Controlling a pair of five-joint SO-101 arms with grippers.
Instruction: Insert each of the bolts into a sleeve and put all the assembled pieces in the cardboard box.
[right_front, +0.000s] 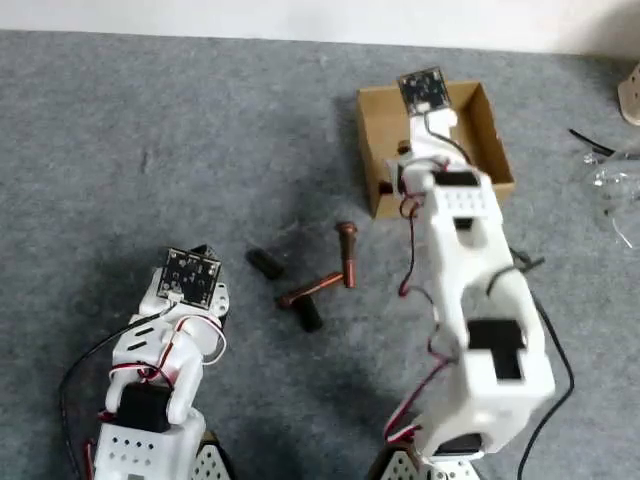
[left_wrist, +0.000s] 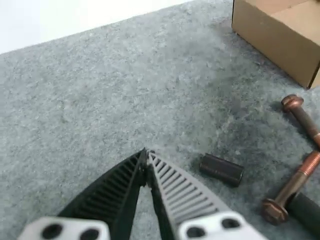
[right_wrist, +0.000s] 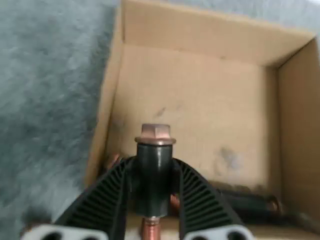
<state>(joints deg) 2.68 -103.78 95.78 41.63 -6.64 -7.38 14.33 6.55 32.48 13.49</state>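
Grey felt covers the bench (right_front: 120, 150), and the cardboard box (right_front: 376, 150) stands open on it. Over the box hangs the right claw (right_wrist: 154, 167), pinching a black sleeve (right_wrist: 153, 180) upright. A copper bolt (right_wrist: 155, 134) runs through it, with the hex head above the sleeve and the shank tip showing below. On the box floor, against one wall, lies an assembled piece (right_wrist: 245, 197). Outside the box, a loose bolt (right_front: 347, 254) lies near its wall. A second bolt (right_front: 312, 289) lies farther from the box, just beside a loose sleeve (right_front: 309, 314). Another sleeve (left_wrist: 221, 169) lies farther out still, between those pieces and the left claw (left_wrist: 146, 157). That claw's fingers are pressed together on nothing, well apart from the box.
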